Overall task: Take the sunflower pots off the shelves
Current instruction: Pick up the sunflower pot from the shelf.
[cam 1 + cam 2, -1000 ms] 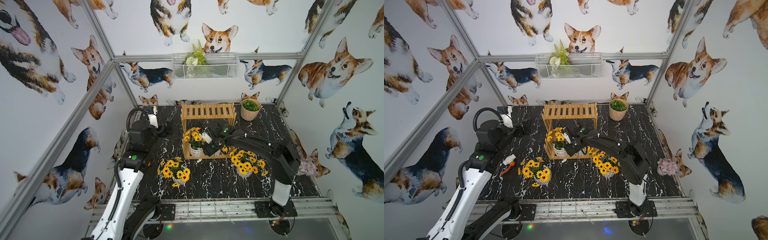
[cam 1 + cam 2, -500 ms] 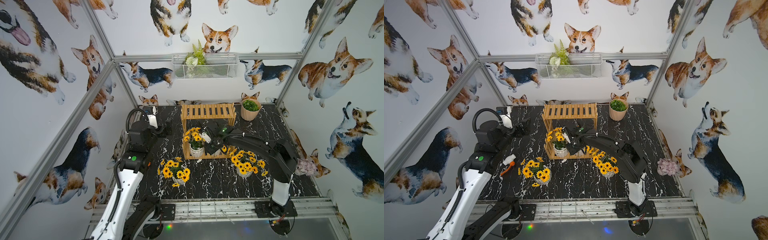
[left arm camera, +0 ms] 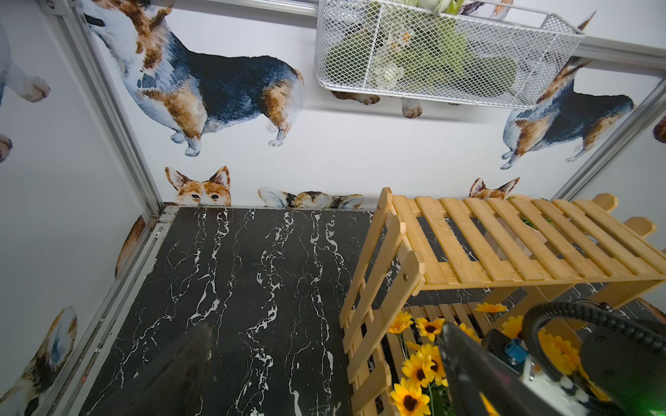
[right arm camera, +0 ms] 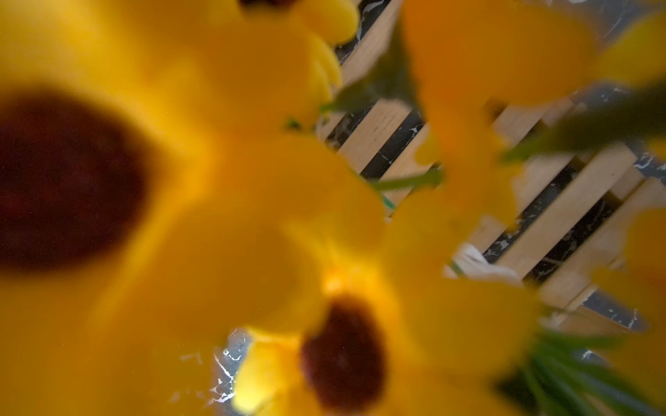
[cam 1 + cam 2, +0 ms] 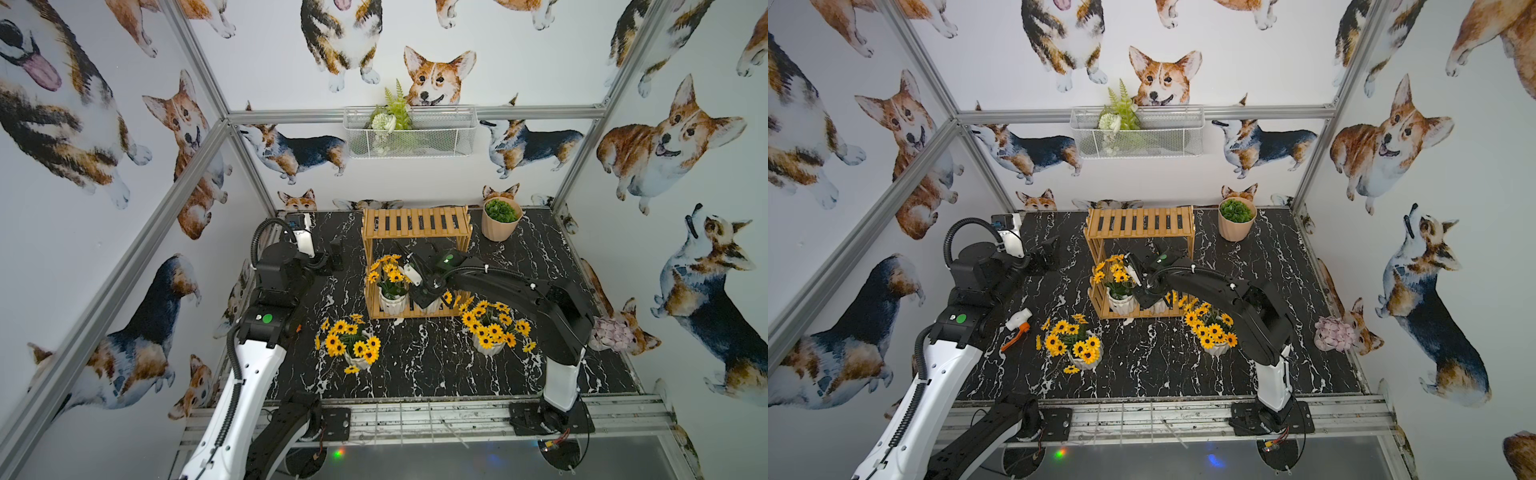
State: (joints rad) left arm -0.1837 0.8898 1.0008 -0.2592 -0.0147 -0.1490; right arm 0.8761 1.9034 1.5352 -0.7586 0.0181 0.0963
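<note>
Altogether, four sunflower pots are in sight; two stand on the lower tier of the shelves (image 5: pixel 415 222) and two on the counter (image 5: pixel 415 374). Of the shelved pair, the left pot (image 5: pixel 392 302) stands upright and uncovered at the tier's left end; the right pot (image 5: pixel 447 297), just beside it, is mostly covered by the right arm (image 5: pixel 498 284). Of the counter pair, the front-left pot (image 5: pixel 353 345) stands before the shelves toward the left; the front-right pot (image 5: pixel 490 332) stands toward the right, near the right arm; both are upright and well apart.

There is one of each other thing. A beige pot (image 5: pixel 498 220) of green leaves sits at the back right; a wire basket (image 5: pixel 409 133) hangs on the back wall; a pink flower cluster (image 5: pixel 609 332) lies at the counter's right edge; a white and orange object (image 5: pixel 1017 326) lies beside the left arm (image 5: pixel 282 282).

There are two arms. The right arm stretches from its base at the front right, across the counter, its wrist bent down into the lower tier over the right pot; the right fingers are buried among blooms (image 4: pixel 216 216), which fill the right wrist view as a yellow blur, so I cannot tell whether they pinch the pot. The left arm is raised over the counter's back left, beside the shelves and apart from them; the left fingers (image 3: pixel 468 374) are spread wide, with dark counter between them.
</note>
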